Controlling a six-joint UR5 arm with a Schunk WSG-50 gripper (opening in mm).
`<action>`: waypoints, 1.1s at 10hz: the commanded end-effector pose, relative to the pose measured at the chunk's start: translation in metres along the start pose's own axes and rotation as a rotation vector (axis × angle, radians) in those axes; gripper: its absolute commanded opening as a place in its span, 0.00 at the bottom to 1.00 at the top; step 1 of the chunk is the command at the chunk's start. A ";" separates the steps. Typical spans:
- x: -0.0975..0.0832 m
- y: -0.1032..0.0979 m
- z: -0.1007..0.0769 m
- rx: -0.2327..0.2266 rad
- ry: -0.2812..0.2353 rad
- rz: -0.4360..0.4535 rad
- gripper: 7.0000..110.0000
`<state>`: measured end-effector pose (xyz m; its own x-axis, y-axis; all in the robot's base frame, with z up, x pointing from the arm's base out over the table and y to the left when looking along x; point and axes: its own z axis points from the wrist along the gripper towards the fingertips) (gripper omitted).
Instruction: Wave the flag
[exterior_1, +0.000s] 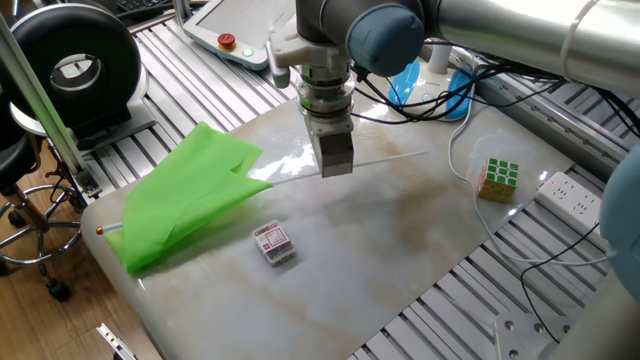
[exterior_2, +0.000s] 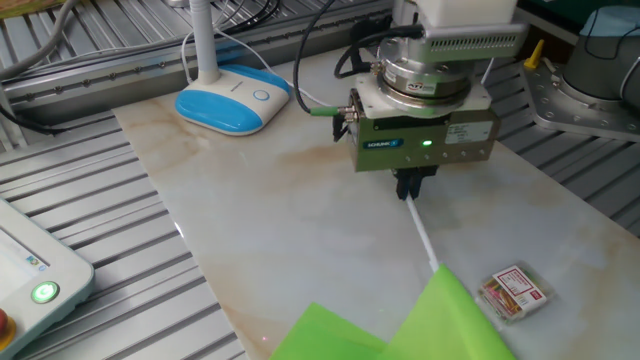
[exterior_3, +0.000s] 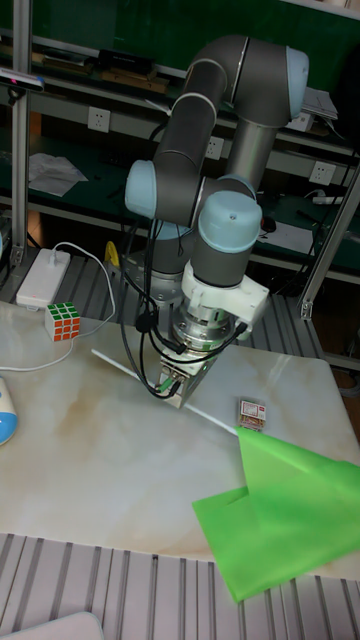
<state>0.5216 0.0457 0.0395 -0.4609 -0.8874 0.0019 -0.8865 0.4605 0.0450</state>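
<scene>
The flag is held above the marble table (exterior_1: 400, 260). Its lime-green cloth (exterior_1: 185, 195) is crumpled toward the left edge, and the gold tip (exterior_1: 99, 229) pokes out at the table's corner. The slim white pole (exterior_1: 392, 157) runs right from the cloth, under my gripper (exterior_1: 335, 168). The gripper points straight down and is shut on the pole near its middle. From the other side, the pole (exterior_2: 422, 235) leaves the fingers of the gripper (exterior_2: 410, 186) and reaches the cloth (exterior_2: 440, 320). In the tall view the gripper (exterior_3: 172, 395) is on the pole (exterior_3: 115, 362), with the cloth (exterior_3: 290, 500) at the lower right.
A small red-and-white box (exterior_1: 273, 242) lies just in front of the cloth. A Rubik's cube (exterior_1: 498, 178) stands at the right edge beside a white cable (exterior_1: 462, 150) and a power strip (exterior_1: 575, 198). A blue-white device (exterior_2: 232, 100) sits at the far end.
</scene>
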 end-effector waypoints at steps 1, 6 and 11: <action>-0.013 -0.032 -0.003 0.122 -0.056 -0.010 0.00; -0.015 -0.031 -0.003 0.120 -0.063 -0.011 0.00; -0.011 -0.020 -0.002 0.076 -0.045 -0.020 0.00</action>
<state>0.5481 0.0436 0.0395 -0.4386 -0.8979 -0.0382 -0.8964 0.4401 -0.0526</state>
